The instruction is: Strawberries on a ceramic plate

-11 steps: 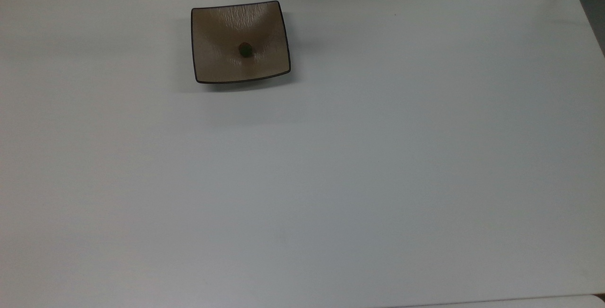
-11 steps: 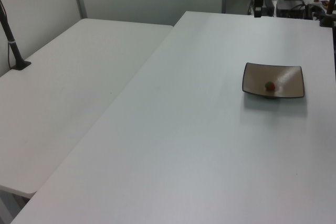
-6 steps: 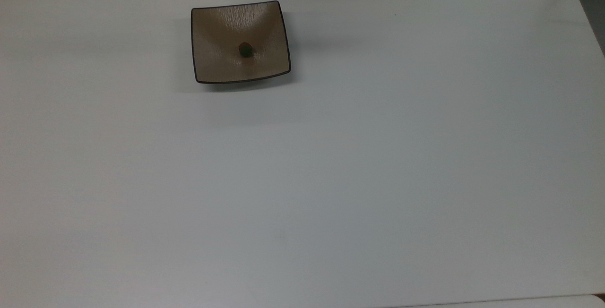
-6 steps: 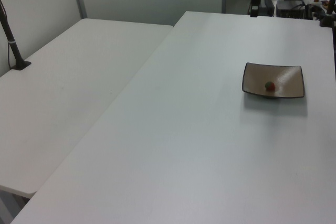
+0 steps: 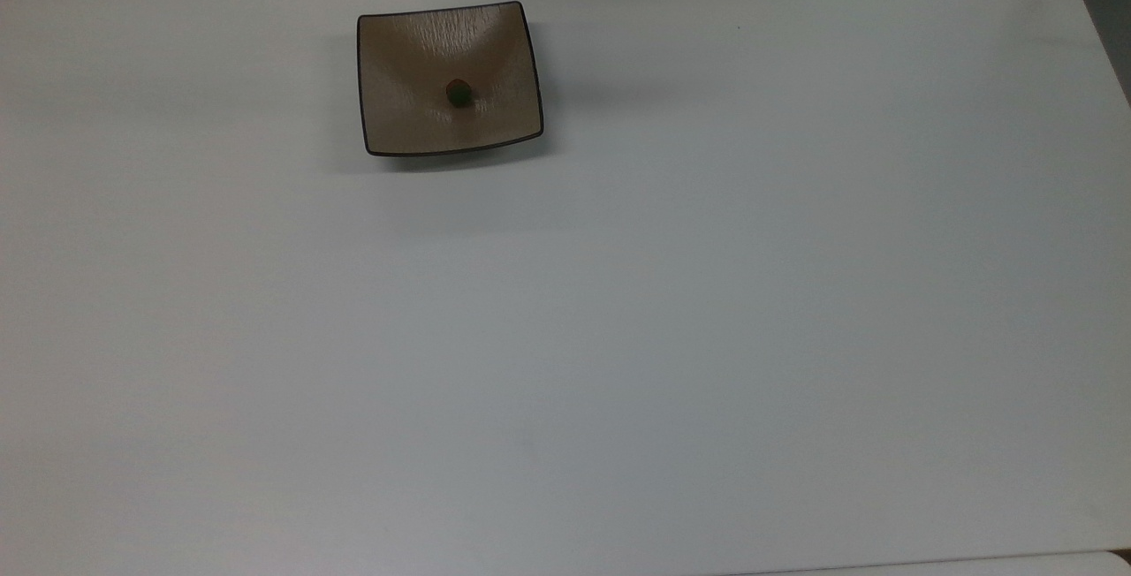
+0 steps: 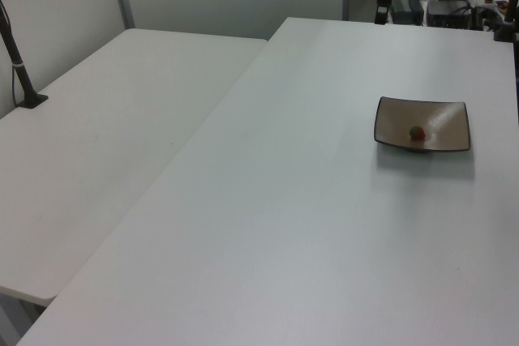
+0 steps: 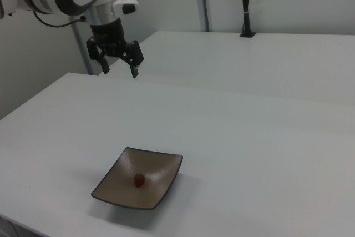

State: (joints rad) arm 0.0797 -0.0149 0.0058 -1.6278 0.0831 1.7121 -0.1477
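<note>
Strawberry (image 7: 139,180) sits alone near the centre of the square tan ceramic plate (image 7: 113,190), green cap showing in the top view. Plate rests flat on the white desk (image 7: 249,137), close to the far edge at the top view's upper left. Gripper (image 7: 118,61) hangs high above the desk, well apart from the plate, fingers (image 7: 133,71) spread wide, nothing between them. A second white desk (image 6: 105,119) adjoins, on the left view's left.
</note>
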